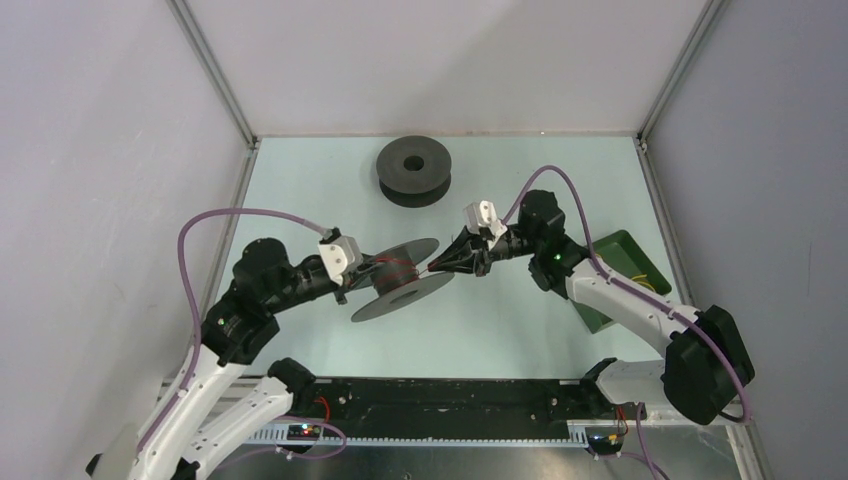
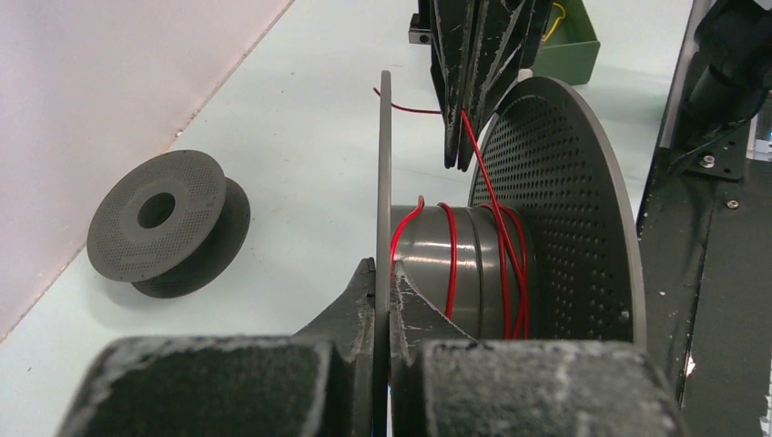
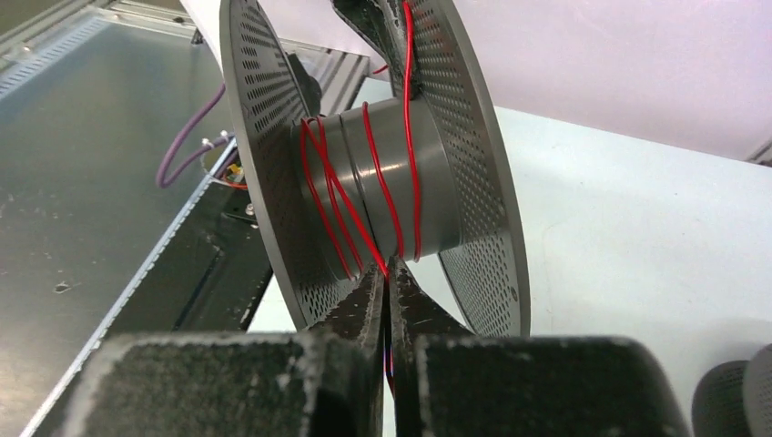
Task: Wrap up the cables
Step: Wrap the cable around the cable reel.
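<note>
As the top camera shows it: left gripper (image 1: 358,278) is clamped on one flange of the spool (image 1: 405,285), holding it tilted. Right gripper (image 1: 437,267) is pinched shut at the spool's opposite side.
Red cable, top: a few red turns (image 1: 397,267) sit on the hub just ahead of the right tips, too thin for me to trace.
Yellow cable, top: I can't make it out. The bin (image 1: 640,256) behind the right wrist is partly covered by the arm.
Left wrist: fingers (image 2: 357,300) are closed on the thin flange edge. Loose, uneven turns lie just beyond them, and one strand rises into the right gripper's closed tips, with a short free end sticking out past them.
Yellow cable, left wrist: a scrap (image 2: 555,16) shows in the bin, well beyond the right gripper and cut off by the frame.
Spare spool (image 2: 168,223): lying flat, well off to the left gripper's left.
Right wrist: jaws are shut on the red cable at the very tips, and the strand runs straight ahead onto the hub.
Handling: I judge it light, limp and smooth, so turns would likely slacken if tension drops. I'd pinch it close to the hub.
Hidden: the pinch point, the hub's far side and the free length left.
</note>
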